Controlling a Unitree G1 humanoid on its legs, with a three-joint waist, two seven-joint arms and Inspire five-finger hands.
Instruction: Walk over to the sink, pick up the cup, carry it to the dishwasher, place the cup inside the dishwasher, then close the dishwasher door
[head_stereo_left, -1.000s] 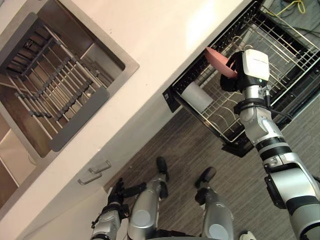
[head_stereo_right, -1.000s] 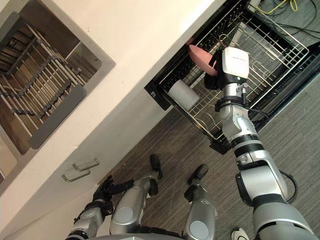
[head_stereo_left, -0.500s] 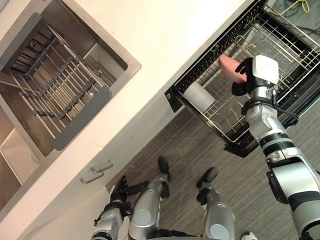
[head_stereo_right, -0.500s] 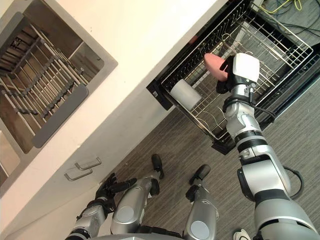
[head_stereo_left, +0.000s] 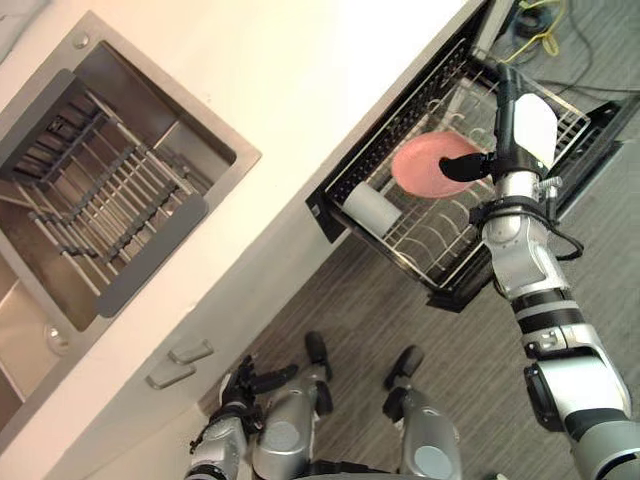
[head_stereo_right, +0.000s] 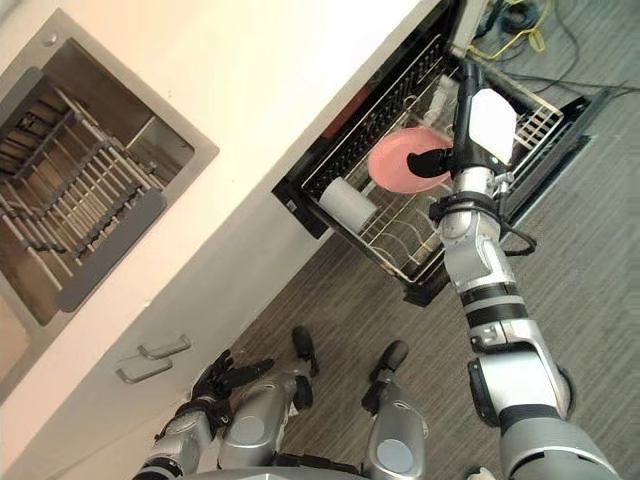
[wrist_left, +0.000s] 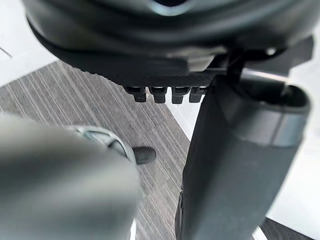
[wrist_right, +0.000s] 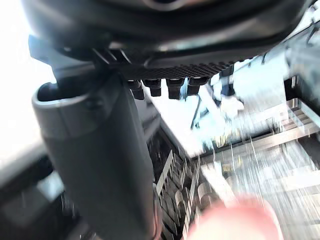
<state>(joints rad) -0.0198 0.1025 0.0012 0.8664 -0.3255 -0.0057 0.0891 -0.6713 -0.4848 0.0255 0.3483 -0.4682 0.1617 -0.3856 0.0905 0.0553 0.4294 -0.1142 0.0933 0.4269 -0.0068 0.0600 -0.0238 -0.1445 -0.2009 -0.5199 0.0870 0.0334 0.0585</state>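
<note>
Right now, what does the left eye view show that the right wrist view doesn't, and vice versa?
Left eye view: the sink with a rack inside, the countertop, a white cup lying in the dishwasher rack, and the left hand low by the drawers. Right wrist view: the underside of the right hand, thumb foremost, from very close. Both: that hand letting go of the pink cup over the dishwasher rack's wires.
</note>
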